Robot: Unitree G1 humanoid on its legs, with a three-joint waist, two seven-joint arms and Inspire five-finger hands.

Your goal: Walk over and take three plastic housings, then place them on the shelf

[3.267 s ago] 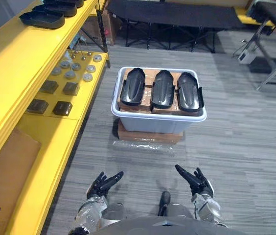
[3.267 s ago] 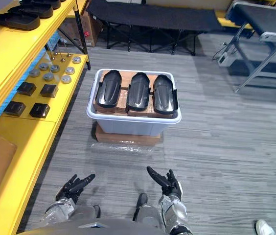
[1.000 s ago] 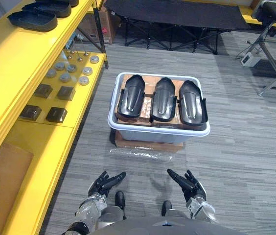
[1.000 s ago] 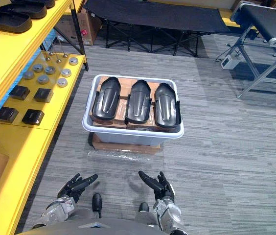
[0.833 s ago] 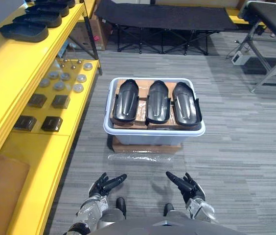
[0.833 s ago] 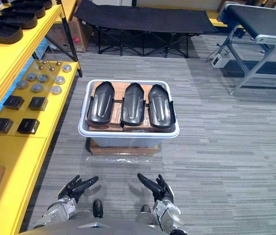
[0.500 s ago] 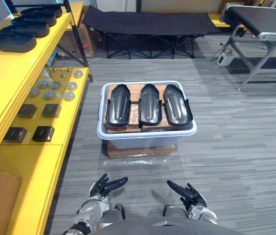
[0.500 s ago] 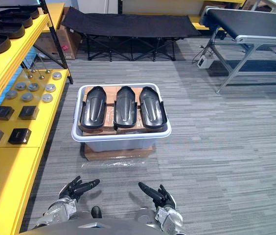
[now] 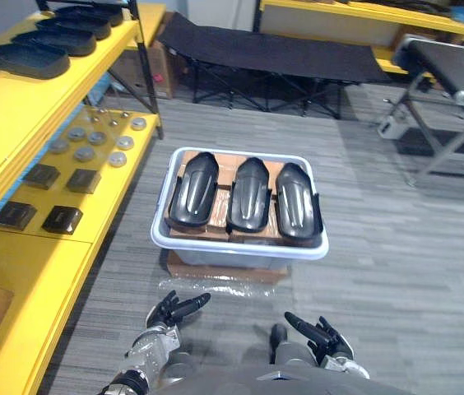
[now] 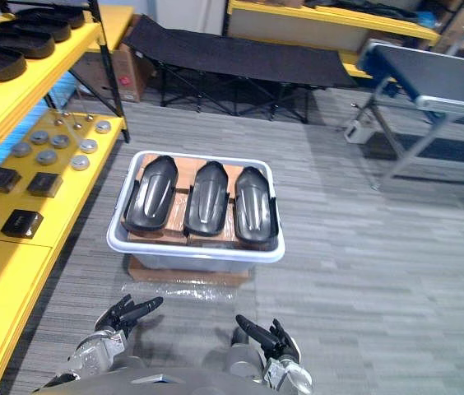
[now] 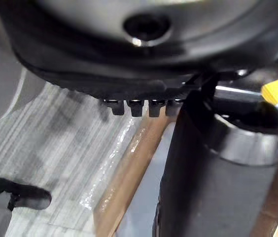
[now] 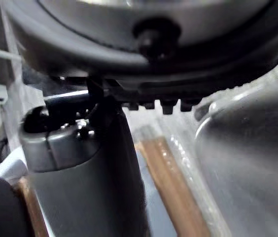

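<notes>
Left hand [image 9: 166,313] is hovering low over the grey carpet [image 9: 396,247], its fingers straight and released, grasping nothing. Right hand [image 9: 324,336] is floating level with it, likewise loose and empty. Both are pointing toward a pale bin [image 9: 240,249] that is sitting just ahead on a cardboard slab [image 9: 225,268], with clear film [image 9: 215,285] spilling out from the slab's near edge onto the carpet.

Three plastic housings [image 9: 249,194] are lying side by side in the bin on cardboard, spanning it from left wall to right wall, well apart from both hands.

Along the robot's left a yellow shelf [image 9: 18,97] is running. Its upper board is carrying a row of dark shells [image 9: 25,59], while its lower board is holding round metal discs [image 9: 85,153] toward the far end and dark square blocks [image 9: 79,180] nearer.

Beyond the bin a black folding cot [image 9: 265,51] is standing across the way, and a conveyor table [image 9: 450,58] is occupying the far right corner. Bare carpet is lying open to the right of the bin and between the hands and the film.
</notes>
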